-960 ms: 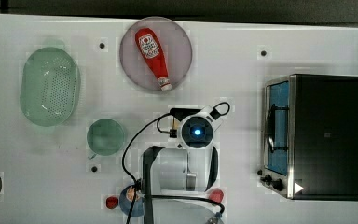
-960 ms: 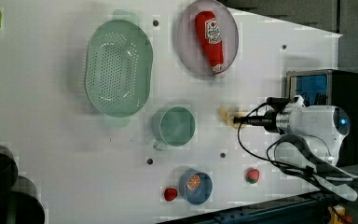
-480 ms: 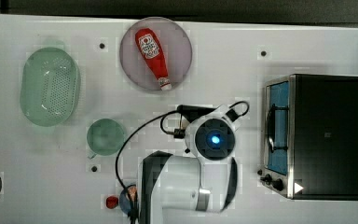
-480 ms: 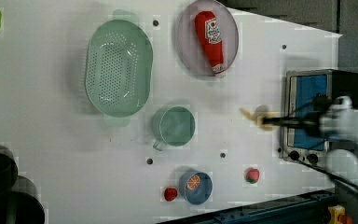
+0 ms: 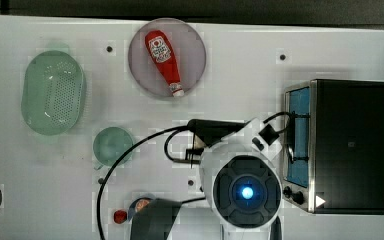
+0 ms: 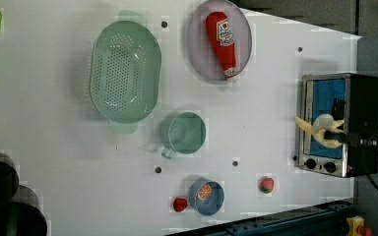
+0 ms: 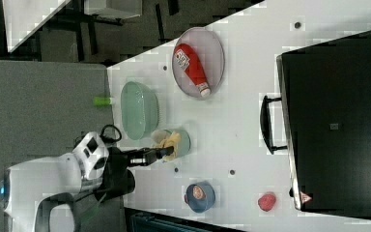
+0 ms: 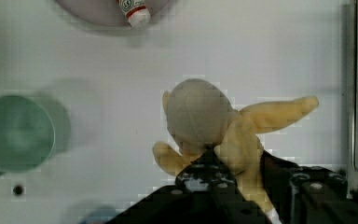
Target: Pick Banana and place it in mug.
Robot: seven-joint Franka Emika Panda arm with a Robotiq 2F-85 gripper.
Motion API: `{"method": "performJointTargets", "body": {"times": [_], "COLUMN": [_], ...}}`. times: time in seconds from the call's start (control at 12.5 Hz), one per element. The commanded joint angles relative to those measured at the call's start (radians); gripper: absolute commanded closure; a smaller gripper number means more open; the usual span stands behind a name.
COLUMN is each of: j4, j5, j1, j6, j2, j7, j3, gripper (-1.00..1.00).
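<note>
Currently the banana, a pale yellow peeled piece, is clamped in the jaws of the gripper and held above the white desk. Relative to the teal mug, it is well apart, nearer the toaster oven.

Even, bright overhead lighting washes the white tabletop nearly to overexposure in the top view and the left view. Shadows are soft and faint, as beside the mug in the wrist view. Blocky compression artefacts fringe object edges. The banana appears soft and slightly out of focus at close range.
</note>
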Motion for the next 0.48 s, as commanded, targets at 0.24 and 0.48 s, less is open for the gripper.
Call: {"method": "performJointTargets", "body": {"times": [0.24, 0.48], "j4": [0.004, 0.005], "j5": [0.019, 0.114], "j1": [0.068, 0.074], "j6": [-0.063, -0.041], "j2": [0.056, 0.095], "j7": [0.307, 0.545], "j3": [0.218, 0.358], "gripper": [0.46, 0.46]}}
